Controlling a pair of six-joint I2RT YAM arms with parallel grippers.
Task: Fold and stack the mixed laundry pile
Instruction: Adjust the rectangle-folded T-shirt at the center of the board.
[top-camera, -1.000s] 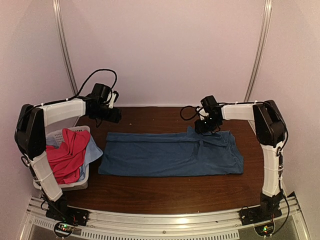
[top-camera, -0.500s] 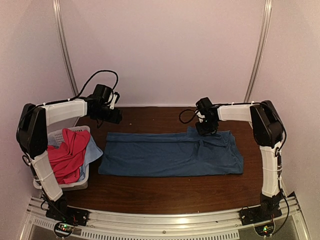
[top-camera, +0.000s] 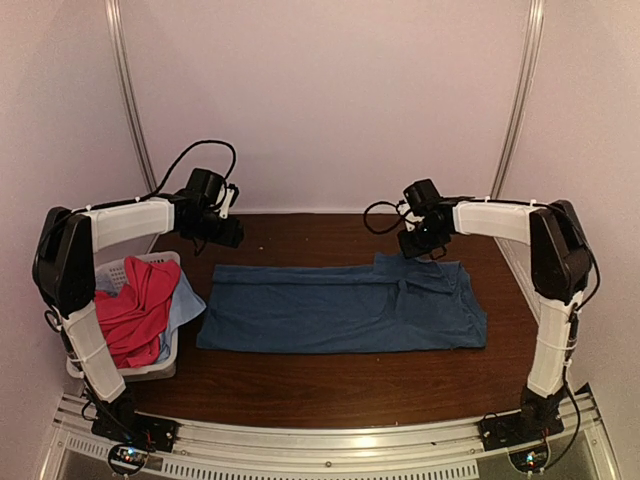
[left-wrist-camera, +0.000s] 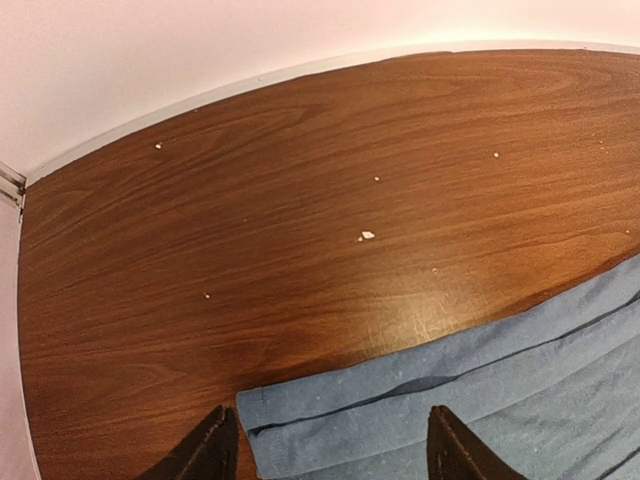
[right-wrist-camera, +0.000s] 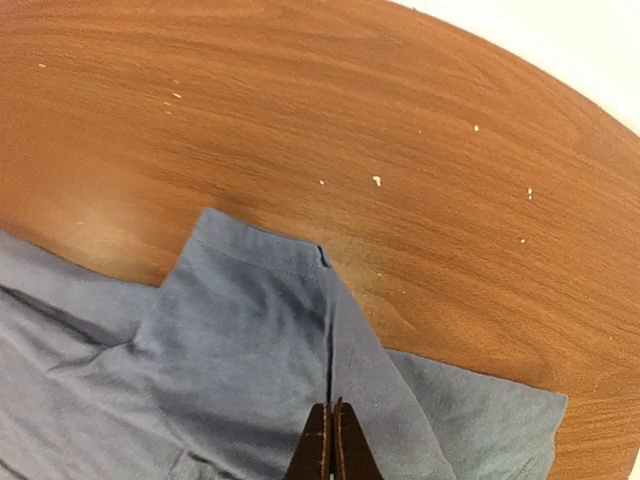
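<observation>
A table (top-camera: 330, 392) with a dark blue T-shirt (top-camera: 340, 310) spread flat
The white basket (top-camera: 150, 369) at the left holds the pink shirt (top-camera: 130, 312) and pale blue cloth (top-camera: 188, 305). The left claw (left-wrist-camera: 328, 442) is wide above the T-shirt's far corner; the right claw (right-wrist-camera: 331, 412) is pinched tight, holding nothing.

wood tbl (top-camera: 330, 388) | dk blue t-shirt (top-camera: 340, 310) flat mid | wht basket (top-camera: 160, 362) left
</observation>
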